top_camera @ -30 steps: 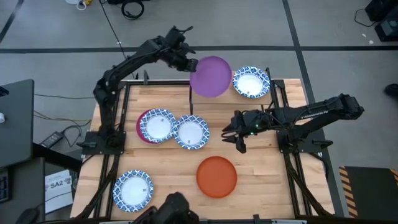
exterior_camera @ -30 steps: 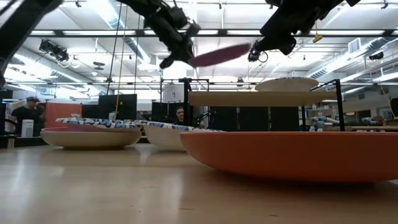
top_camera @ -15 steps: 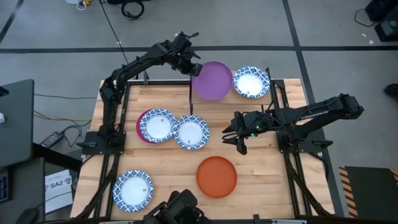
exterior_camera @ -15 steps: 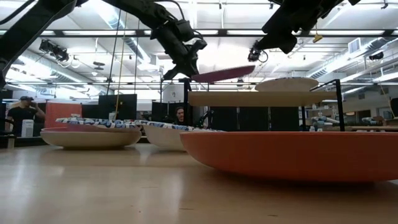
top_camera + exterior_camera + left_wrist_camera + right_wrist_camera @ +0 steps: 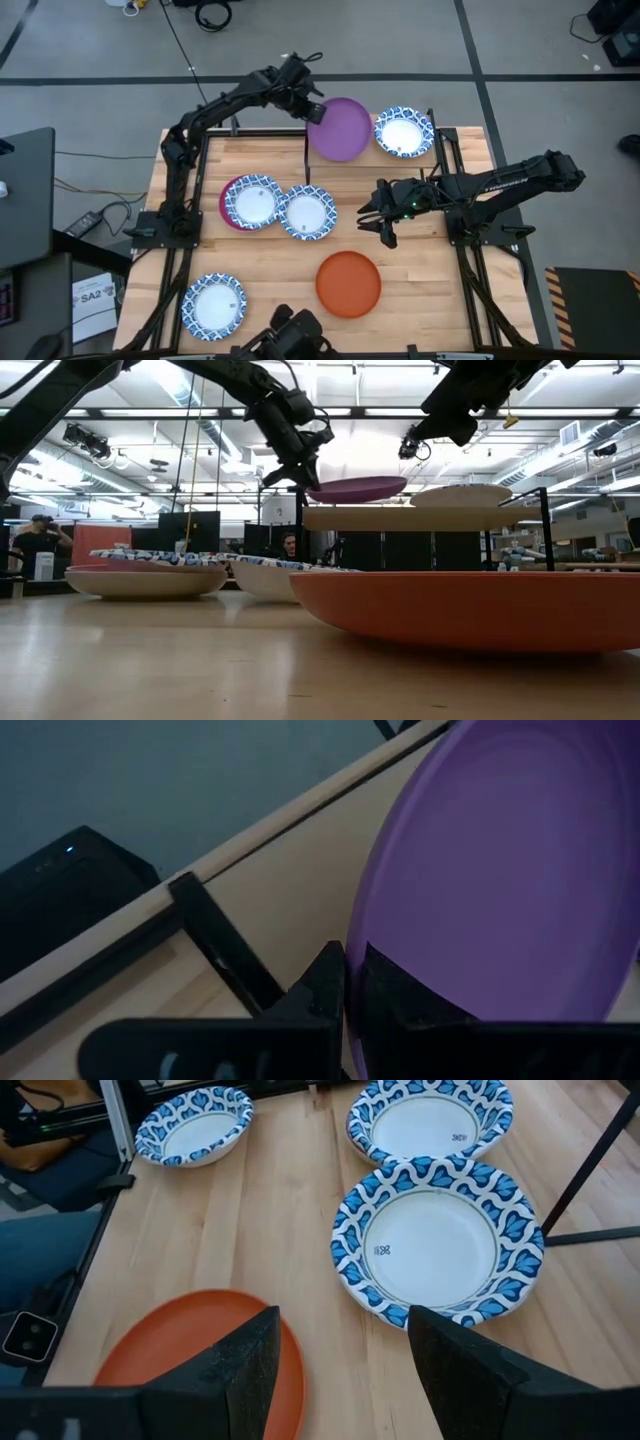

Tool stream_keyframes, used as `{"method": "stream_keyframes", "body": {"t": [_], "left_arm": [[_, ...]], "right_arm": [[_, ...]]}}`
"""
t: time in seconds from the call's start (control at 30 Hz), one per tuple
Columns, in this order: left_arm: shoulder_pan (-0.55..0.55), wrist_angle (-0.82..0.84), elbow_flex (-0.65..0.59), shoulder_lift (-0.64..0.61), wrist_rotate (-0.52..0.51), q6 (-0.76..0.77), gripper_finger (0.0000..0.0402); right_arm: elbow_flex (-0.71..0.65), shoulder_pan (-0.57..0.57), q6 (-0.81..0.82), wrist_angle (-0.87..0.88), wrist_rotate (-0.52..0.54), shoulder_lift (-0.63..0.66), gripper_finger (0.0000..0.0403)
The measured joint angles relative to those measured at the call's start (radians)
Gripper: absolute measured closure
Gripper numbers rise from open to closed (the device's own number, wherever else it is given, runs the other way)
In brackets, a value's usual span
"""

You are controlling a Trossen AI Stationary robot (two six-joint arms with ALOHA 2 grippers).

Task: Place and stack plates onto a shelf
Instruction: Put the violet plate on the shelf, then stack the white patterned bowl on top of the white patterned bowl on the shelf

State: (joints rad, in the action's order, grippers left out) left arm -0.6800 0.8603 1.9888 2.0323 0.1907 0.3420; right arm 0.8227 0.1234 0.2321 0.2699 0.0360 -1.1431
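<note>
Seven plates — four blue-rimmed, one orange (image 5: 349, 283), one magenta; left gripper (image 5: 309, 106) pinches the purple plate (image 5: 342, 128) at ten o'clock, right gripper (image 5: 382, 228) spread.

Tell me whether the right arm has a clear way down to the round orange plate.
Probably yes. The right gripper hangs with jaws open just beside the round orange plate, which lies alone on the wooden table with nothing on it. The left gripper is far off, shut on the purple plate.

Grey floor (image 5: 90, 50), bright ceiling lights (image 5: 170, 385)
</note>
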Motion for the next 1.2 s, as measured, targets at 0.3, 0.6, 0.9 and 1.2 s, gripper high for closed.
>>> {"method": "stream_keyframes", "body": {"t": [0.3, 0.6, 0.9, 1.2], "left_arm": [[0.03, -0.028, -0.001, 0.042, -0.011, 0.011, 0.0384], [0.015, -0.038, -0.001, 0.042, -0.019, 0.014, 0.038], [0.015, -0.037, -0.001, 0.042, -0.04, 0.012, 0.0359], [0.014, -0.037, 0.0, 0.042, -0.078, 0.006, 0.0337]], "right_arm": [[0.0, 0.0, 0.0, -0.001, 0.0, 0.0, 0.0176], [0.0, 0.0, -0.007, 0.001, 0.0, 0.0, 0.0176], [0.0, 0.0, -0.007, 0.0, 0.0, 0.0, 0.0176], [0.0, 0.0, -0.007, 0.0, 0.0, 0.0, 0.0176]]}}
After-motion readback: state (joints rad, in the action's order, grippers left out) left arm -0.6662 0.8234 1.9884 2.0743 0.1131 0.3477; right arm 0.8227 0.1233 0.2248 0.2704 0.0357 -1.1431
